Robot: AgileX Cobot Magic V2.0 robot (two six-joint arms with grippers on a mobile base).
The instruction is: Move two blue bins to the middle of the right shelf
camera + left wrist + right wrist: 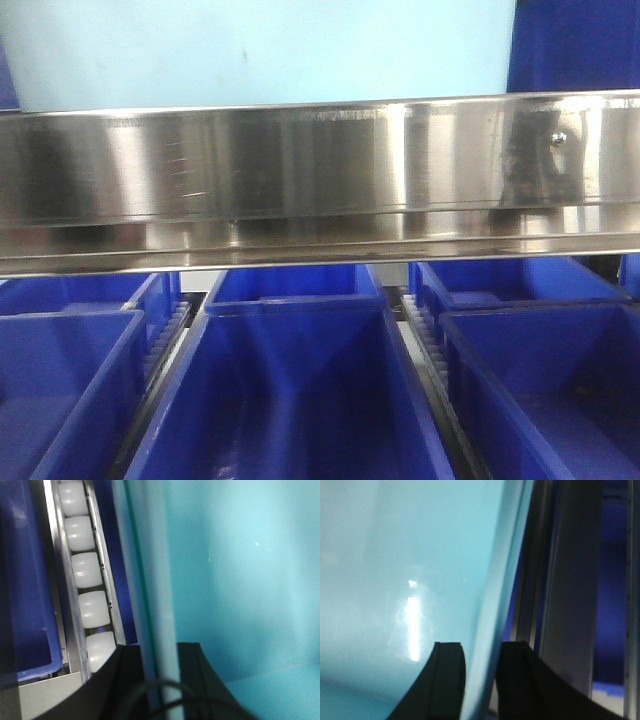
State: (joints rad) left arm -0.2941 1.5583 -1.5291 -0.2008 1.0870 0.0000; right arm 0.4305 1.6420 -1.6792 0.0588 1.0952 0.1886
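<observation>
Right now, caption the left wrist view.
Left gripper clamped on a pale turquoise bin's wall, beside a white roller track and a royal-blue bin.

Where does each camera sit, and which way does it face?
Front view: faces forward from the robot at a steel shelf rail, a pale turquoise bin above it, blue bins below; no robot parts show.
Left wrist view: rides the left arm, looking along the left gripper, jaws closed on the pale bin's wall, white rollers beside.
Right wrist view: rides the right arm, looking along the right gripper, jaws closed on a pale bin wall.
Shared: all three show that pale bin.
</observation>
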